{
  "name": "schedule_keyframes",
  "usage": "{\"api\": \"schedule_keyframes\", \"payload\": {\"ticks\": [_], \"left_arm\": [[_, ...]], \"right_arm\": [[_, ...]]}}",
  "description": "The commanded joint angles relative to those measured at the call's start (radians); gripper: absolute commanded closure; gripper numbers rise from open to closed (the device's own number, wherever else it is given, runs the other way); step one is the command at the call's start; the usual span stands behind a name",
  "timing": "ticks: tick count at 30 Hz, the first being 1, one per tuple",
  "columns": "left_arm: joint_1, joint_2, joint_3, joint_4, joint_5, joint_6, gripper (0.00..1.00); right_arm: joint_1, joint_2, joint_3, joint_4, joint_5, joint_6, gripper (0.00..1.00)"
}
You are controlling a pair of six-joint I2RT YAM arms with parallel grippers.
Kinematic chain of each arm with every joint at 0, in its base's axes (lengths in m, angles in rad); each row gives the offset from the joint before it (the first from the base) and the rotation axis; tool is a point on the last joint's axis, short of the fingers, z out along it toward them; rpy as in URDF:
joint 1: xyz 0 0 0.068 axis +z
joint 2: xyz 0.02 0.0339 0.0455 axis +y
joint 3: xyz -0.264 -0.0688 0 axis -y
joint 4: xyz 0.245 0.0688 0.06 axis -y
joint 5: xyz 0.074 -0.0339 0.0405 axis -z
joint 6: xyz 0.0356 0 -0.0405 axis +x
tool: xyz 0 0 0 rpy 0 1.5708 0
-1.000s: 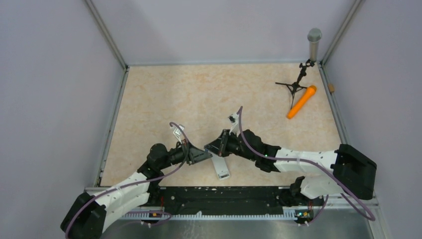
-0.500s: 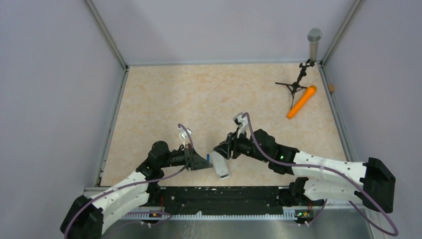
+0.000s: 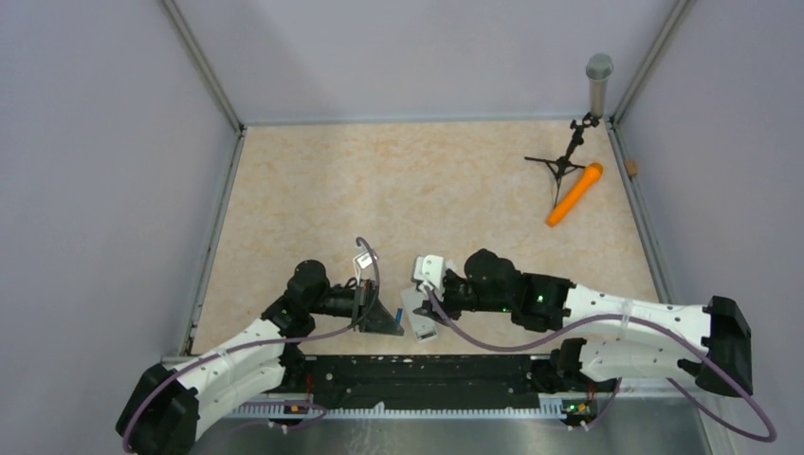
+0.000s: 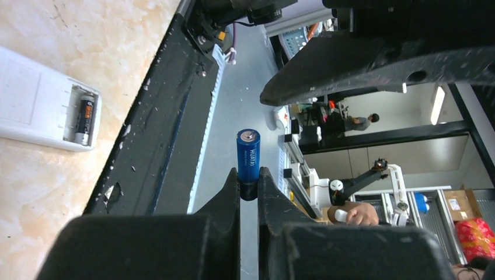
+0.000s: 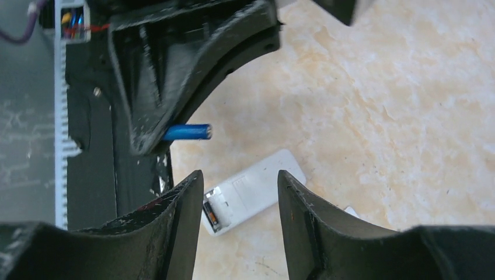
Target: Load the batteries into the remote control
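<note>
The remote control (image 3: 424,324) lies back up near the table's front edge, its battery bay open. One dark battery (image 4: 84,119) sits in the bay, also seen as a dark battery (image 5: 210,214) in the right wrist view. My left gripper (image 4: 249,175) is shut on the base of the blue battery (image 4: 248,149), holding it off the table just left of the remote (image 4: 41,108). My right gripper (image 5: 239,175) hovers open above the remote (image 5: 254,189) with nothing between its fingers. The blue battery (image 5: 187,132) sticks out of the left gripper (image 3: 392,325).
A black base rail (image 3: 427,370) runs along the near edge right beside the remote. A small white piece (image 5: 350,211) lies on the table next to it. An orange microphone (image 3: 575,193), a small tripod (image 3: 561,163) and a grey cylinder (image 3: 598,83) are at the far right.
My right gripper has gone from shut to open and swung round to hang over the remote. The left gripper has carried the blue battery toward the front edge, closer to the remote's open end.
</note>
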Motion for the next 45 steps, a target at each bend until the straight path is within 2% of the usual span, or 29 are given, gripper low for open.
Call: {"api": "schedule_keyframes", "payload": {"ticks": [1, 10, 18, 39, 45], "left_arm": [[-0.001, -0.011, 0.028, 0.048, 0.066, -0.023, 1.00], [-0.023, -0.002, 0.018, 0.004, 0.088, -0.031, 1.00], [-0.063, -0.003, 0.016, 0.004, 0.090, -0.032, 1.00], [-0.116, -0.004, 0.014, -0.009, 0.086, -0.016, 1.00], [-0.122, -0.003, 0.014, -0.010, 0.086, -0.013, 1.00]], "right_arm": [[0.062, 0.001, 0.088, -0.075, -0.051, -0.279, 0.51], [0.157, 0.078, 0.180, -0.235, -0.044, -0.554, 0.49], [0.225, 0.188, 0.300, -0.366, 0.006, -0.733, 0.51], [0.299, 0.334, 0.448, -0.557, 0.018, -0.896, 0.72], [0.309, 0.337, 0.446, -0.554, 0.007, -0.901, 0.87]]}}
